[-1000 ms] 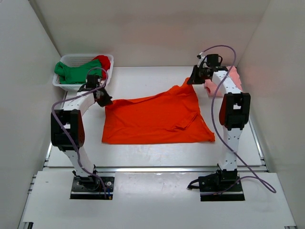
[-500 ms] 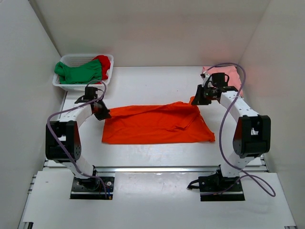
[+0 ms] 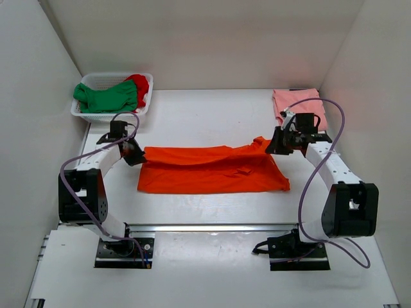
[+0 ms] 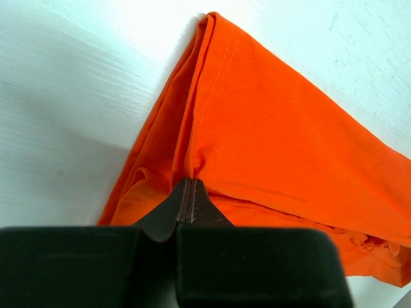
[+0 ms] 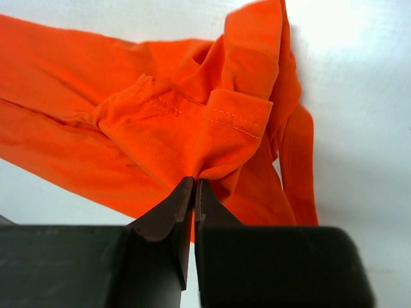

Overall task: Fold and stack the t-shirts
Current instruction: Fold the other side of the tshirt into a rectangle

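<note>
The bright orange t-shirt (image 3: 212, 170) lies across the table's middle, its far part doubled toward the near edge. My left gripper (image 3: 136, 157) is shut on its left far corner (image 4: 212, 128), held low over the table. My right gripper (image 3: 275, 144) is shut on its right far corner, a bunched sleeve fold (image 5: 192, 128). The pale salmon pink t-shirt (image 3: 297, 102) lies folded at the far right. The green t-shirt (image 3: 106, 98) and the red t-shirt (image 3: 140, 83) lie in the basket.
A white plastic basket (image 3: 90, 114) stands at the far left corner. White walls close in the table on the left, back and right. A metal rail (image 3: 212, 227) runs along the near edge in front of the arm bases.
Both grippers have pulled the orange t-shirt's far edge toward the near side and lowered it, folding the shirt over itself. The pink t-shirt has come further into view.
</note>
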Controlling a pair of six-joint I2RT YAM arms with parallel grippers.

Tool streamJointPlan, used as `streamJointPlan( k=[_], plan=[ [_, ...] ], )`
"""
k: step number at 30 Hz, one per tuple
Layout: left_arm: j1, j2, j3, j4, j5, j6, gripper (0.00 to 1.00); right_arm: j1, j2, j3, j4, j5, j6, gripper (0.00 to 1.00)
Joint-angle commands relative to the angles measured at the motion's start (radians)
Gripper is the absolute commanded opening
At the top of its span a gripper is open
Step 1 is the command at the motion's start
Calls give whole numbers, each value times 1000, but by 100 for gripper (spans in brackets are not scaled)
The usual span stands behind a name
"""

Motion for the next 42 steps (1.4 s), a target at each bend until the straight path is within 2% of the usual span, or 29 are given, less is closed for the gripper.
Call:
streamJointPlan(
  k=[1, 10, 28, 29, 30, 32, 34, 35, 36, 38, 41, 42],
  plan=[
    [8, -53, -15, -8, 10, 16, 0, -10, -59, -41, 23, 13, -13, 0],
    [-6, -63, -57, -13, 4, 14, 0, 14, -112, -166, 53, 15, 32, 0],
    [6, -95, -68, -56, 4, 28, 1, 100, -136, -277, 33, 79, 98, 0],
    [6, -107, -62, -71, 19, 33, 9, 111, -130, -268, 20, 87, 95, 2],
    [5, -131, -55, -71, 22, 33, 19, 116, -131, -262, -3, 116, 102, 9],
    [-4, -180, -40, -74, 1, 22, 31, 143, -138, -236, -49, 177, 101, 25],
    [-9, -223, -3, -57, -17, 5, 42, 155, -167, -208, -78, 263, 101, 34],
    [-10, -237, 7, -50, -17, 5, 44, 154, -170, -176, -95, 297, 95, 41],
    [-6, -247, 33, -41, -16, 2, 47, 151, -182, -142, -108, 314, 90, 43],
    [-47, -224, 73, -36, -7, 5, 49, 153, -185, -89, -125, 392, 75, 53],
    [-89, -138, 107, -16, -7, 7, 45, 149, -135, -10, -94, 410, 40, 54],
    [-99, -100, 116, 2, -11, 2, 41, 156, -97, 17, -82, 420, 32, 54]
  ],
)
